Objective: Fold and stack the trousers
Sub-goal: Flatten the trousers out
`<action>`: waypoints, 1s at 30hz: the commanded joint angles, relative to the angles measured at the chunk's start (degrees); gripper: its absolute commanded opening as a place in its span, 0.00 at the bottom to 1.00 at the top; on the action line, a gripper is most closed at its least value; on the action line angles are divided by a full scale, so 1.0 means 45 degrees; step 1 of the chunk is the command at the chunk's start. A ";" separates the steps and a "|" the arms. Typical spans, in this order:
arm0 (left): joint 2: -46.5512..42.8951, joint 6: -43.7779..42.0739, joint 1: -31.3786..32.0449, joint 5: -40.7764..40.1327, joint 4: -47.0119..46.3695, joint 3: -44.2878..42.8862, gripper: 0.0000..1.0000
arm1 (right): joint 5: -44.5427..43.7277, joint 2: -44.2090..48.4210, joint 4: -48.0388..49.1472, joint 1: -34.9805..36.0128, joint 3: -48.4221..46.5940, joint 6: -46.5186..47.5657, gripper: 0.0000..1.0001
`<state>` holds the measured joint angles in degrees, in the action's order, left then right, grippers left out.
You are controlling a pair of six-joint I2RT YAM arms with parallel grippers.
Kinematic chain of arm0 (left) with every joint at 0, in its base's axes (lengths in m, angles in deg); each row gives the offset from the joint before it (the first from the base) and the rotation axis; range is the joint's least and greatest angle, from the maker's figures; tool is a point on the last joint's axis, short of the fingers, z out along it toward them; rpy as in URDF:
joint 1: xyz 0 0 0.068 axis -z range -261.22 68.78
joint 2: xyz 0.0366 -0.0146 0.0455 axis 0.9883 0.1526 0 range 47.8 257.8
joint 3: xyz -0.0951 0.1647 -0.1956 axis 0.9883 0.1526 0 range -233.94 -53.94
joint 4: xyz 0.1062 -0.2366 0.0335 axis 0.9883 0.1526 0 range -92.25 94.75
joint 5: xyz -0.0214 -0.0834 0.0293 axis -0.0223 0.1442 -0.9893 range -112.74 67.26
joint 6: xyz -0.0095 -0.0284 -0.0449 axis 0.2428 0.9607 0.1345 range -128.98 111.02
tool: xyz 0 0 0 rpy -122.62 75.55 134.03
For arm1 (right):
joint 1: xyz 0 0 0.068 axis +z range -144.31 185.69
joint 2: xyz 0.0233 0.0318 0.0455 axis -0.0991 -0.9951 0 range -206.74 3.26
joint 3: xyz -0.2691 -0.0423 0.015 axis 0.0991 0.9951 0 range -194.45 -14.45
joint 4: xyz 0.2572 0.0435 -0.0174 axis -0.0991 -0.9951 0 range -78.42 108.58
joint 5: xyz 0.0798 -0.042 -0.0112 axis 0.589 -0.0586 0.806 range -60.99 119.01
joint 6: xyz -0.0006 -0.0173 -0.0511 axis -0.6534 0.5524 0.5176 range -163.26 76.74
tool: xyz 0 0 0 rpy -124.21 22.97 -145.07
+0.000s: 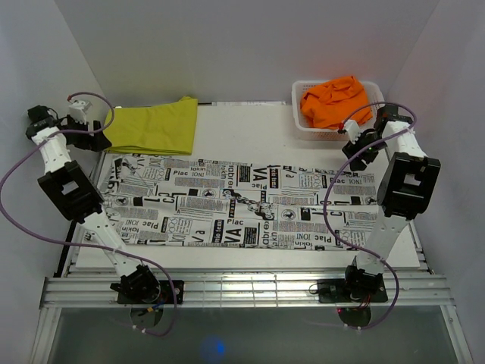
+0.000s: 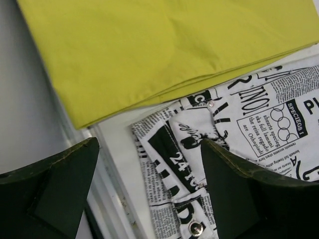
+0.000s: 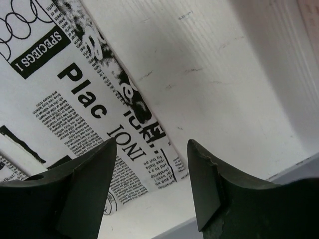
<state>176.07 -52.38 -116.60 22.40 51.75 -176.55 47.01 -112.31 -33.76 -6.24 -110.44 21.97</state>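
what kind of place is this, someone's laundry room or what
Probably a robot lab test cell, not a home: plain white panel walls box in the white table, and the cabled left robot arm and right arm are bolted to a metal rail.

One pair of trousers, the spread trousers, lies flat across the middle of the table, running left to right. The folded trousers lie just behind its left end, and the bunched trousers sit in a basket at the far right. The left gripper hangs over the spread pair's far left corner, beside the folded pair. The right gripper hangs over its far right corner, in front of the basket.
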 commanded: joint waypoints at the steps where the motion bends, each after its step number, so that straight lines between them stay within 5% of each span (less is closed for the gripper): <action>1: -0.0456 0.0659 0.0068 0.0808 -0.1001 0.0990 0.94 | 0.0981 -0.0313 0.0166 -0.0026 -0.0701 0.0112 0.64; 11: 0.0460 -0.0590 0.0166 -0.0110 -0.1296 0.1270 0.96 | -0.0207 -0.1271 0.0241 -0.0026 0.0858 0.2083 0.65; 18: 0.1749 -0.0981 0.0380 -0.0247 -0.1316 0.0665 0.87 | -0.1519 -0.0959 0.1707 -0.0046 0.2755 0.2710 0.33; 21: 0.2178 -0.1040 0.0634 -0.0364 -0.1549 0.0606 0.84 | -0.1909 -0.0959 0.1980 -0.0124 0.2853 0.2867 0.08; 26: 0.2882 -0.1234 0.0947 -0.0677 -0.1843 0.0449 0.78 | -0.2086 -0.0783 0.2216 -0.0241 0.2892 0.3082 0.08; 30: 0.3098 -0.2304 0.0986 -0.0463 -0.1086 0.0546 0.60 | -0.2144 -0.0510 0.2333 -0.0260 0.3028 0.3297 0.08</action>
<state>188.86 -57.89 -112.18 20.04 44.14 -173.40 42.68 -113.62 -26.45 -5.97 -99.31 33.97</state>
